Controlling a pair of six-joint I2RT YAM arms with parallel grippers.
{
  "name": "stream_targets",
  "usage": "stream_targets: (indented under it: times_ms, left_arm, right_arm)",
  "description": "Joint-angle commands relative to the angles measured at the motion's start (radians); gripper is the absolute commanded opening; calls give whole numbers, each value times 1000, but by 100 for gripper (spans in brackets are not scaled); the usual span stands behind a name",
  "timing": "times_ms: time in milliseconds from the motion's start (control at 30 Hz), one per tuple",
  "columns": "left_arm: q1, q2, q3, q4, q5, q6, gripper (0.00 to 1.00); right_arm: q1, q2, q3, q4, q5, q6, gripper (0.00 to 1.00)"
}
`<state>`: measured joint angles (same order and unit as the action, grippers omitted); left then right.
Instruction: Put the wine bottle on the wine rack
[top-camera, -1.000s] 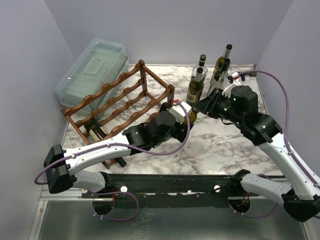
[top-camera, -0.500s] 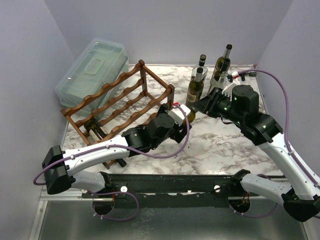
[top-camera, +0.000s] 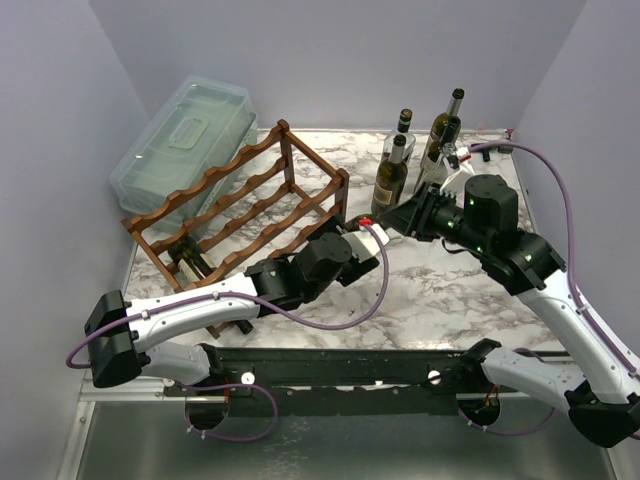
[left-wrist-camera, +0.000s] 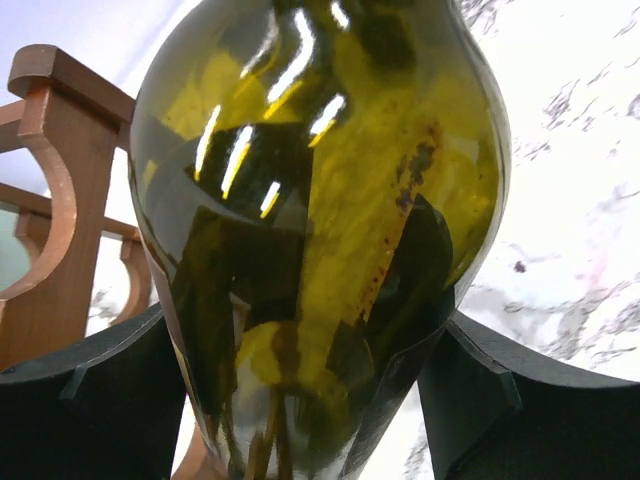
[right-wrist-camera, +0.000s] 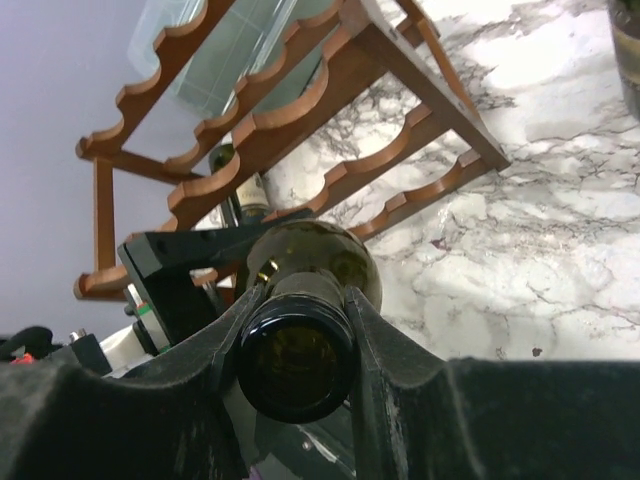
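The left arm reaches in a long low line from the near left corner toward the middle of the table (top-camera: 440, 290), its wrist ending just off the right end of the wine rack (top-camera: 250, 200). The left gripper (left-wrist-camera: 300, 320) has a finger on each side of the fat bottom end of the wine bottle (right-wrist-camera: 300, 350). Its jaws stand fairly wide, and I cannot tell whether they press on the glass or only flank it.

The right arm rises from the near right corner, bends at the elbow and points left to meet the other arm. The right gripper (right-wrist-camera: 300, 300) is closed narrow around the bottle's neck, just behind the mouth, and holds it.

The bottle hangs tilted, mouth end higher, above the table between the two grippers. Its mouth points right and its base points left toward the rack. It is just beside the rack's near right post and not resting on any rail.

I count two arms, one rack and one clear plastic box (top-camera: 185, 130) at the far left behind the rack. There look to be six bottles. One is held, one lies in the rack's bottom tier (top-camera: 190, 262), and four, as best I can make out, stand upright in a cluster (top-camera: 390, 172) at the far side, right of the rack.
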<state>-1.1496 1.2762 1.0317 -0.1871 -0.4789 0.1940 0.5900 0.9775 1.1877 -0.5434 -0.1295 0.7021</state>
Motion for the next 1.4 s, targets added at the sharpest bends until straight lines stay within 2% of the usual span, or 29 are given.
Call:
stream_targets:
  times_ms: [0,167,267,400,567,800,967,1133,1233,1367]
  left_arm:
    - [-27,-44,-20,-37,-132,189,0]
    - [-68,-21,29,-116,-165,296,0]
    - [-75,-33,67,-198,-149,324,0]
    - [-75,-75,28,-201,-100,427,0]
    - [-76,-63,-14,-198,-136,492,0]
    - [-78,-84,-73,-192,-112,518,0]
    - [-80,-114,-113,-179,-72,522,0]
    - [-86,-130,-140,-175,-29,529,0]
    - [-101,-131,-149,-174,-12,531,0]
    - [-115,-116,-153,-173,-4,530,0]
  right_arm:
    - [4,-26,4,-52,-63,-43,33]
    - [4,0,74,-206,10,-112,50]
    - [3,18,129,-283,-16,-155,63]
    - [3,38,175,-338,0,-193,74]
    - [4,56,182,-355,-41,-267,89]
    - [3,151,137,-472,-173,-412,89]
    - [4,140,48,-449,-316,-428,85]
    - [7,136,-17,-415,-468,-433,77]
    - [9,148,-32,-413,-489,-431,65]
    - [18,173,-69,-410,-528,-428,64]
